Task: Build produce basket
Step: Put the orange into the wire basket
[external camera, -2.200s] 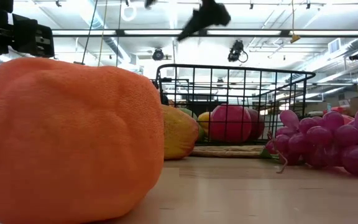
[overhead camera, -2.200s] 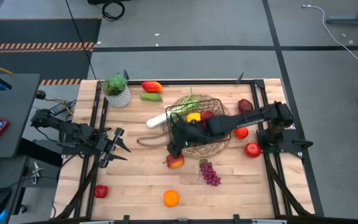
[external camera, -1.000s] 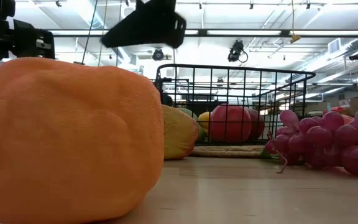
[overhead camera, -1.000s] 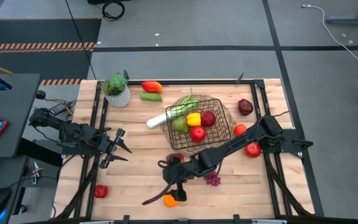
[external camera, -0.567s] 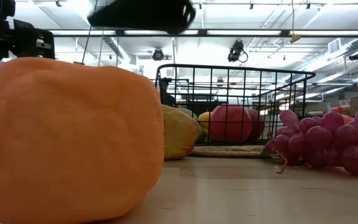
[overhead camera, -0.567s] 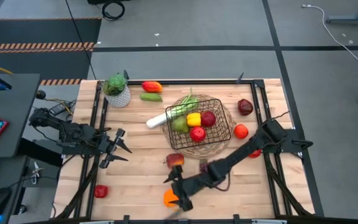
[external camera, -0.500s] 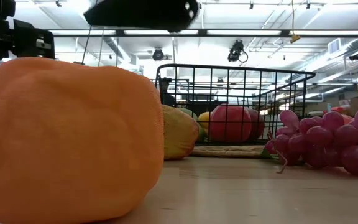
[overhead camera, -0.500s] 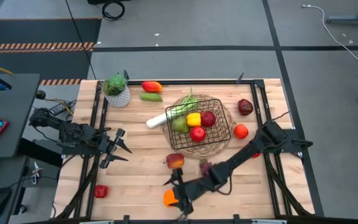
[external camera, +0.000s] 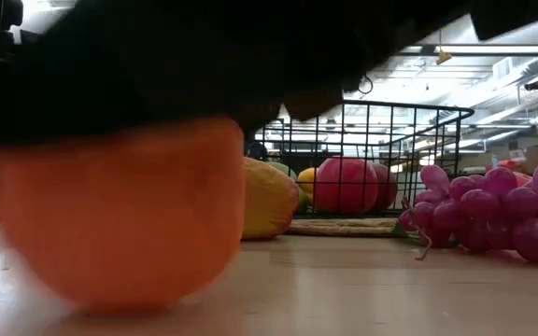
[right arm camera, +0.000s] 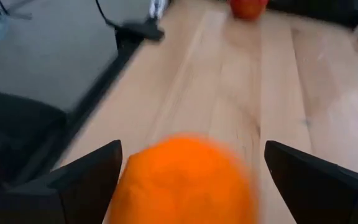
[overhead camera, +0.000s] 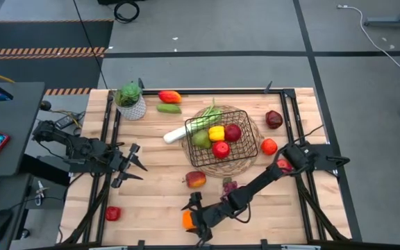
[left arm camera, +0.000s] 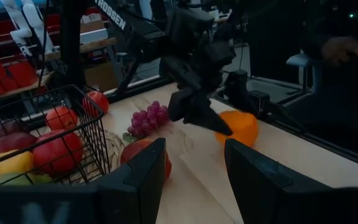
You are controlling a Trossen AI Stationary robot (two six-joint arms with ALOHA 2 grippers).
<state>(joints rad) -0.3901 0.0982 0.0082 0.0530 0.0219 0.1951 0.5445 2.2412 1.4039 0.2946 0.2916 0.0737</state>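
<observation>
The right gripper (overhead camera: 194,221) stands with fingers spread wide, one on each side of the orange (overhead camera: 188,221), not yet clenched on it. The basket (overhead camera: 222,138), already holding several pieces, sits well behind the gripper on its mat. The left gripper (overhead camera: 132,165) waits part open and empty at the table's left. Risk: the orange is round and near the table edge, so an off-centre squeeze could roll it off.
</observation>
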